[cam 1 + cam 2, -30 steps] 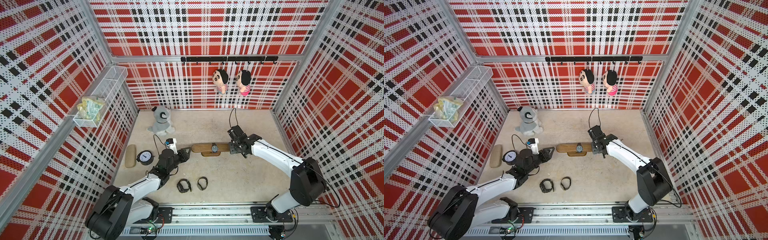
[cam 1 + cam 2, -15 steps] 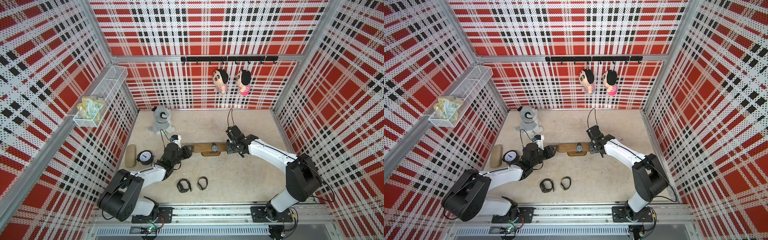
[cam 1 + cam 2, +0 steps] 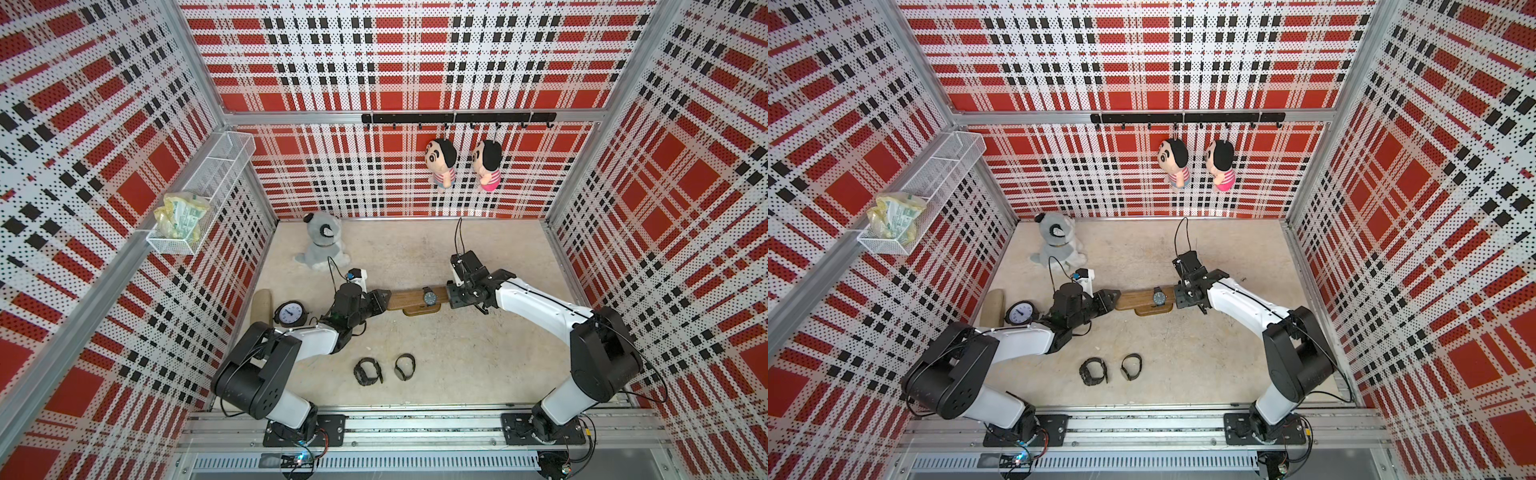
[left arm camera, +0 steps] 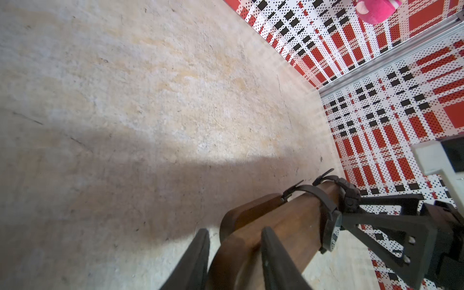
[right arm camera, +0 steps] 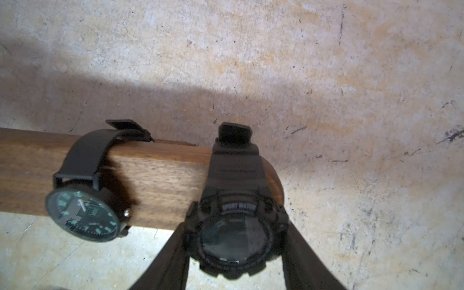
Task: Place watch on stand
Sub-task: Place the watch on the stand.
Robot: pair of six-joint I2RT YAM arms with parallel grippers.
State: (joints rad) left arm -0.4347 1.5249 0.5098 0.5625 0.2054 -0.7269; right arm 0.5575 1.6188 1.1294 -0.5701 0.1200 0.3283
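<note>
The right gripper [image 5: 236,233], clamped on the sport watch [image 5: 236,198] whose strap barely laps the right tip of the stand [image 3: 405,298] at mid-frame in a top view, may topple the stand or lose the sport watch should the left gripper [image 4: 234,233], astride the far end, grip unclear, brace poorly.

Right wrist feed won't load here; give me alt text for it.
The right gripper holds a black sport watch, its strap looped over the rounded end of the wooden stand bar. A second black watch with teal markings is strapped round the bar farther along, above a beige floor.
</note>
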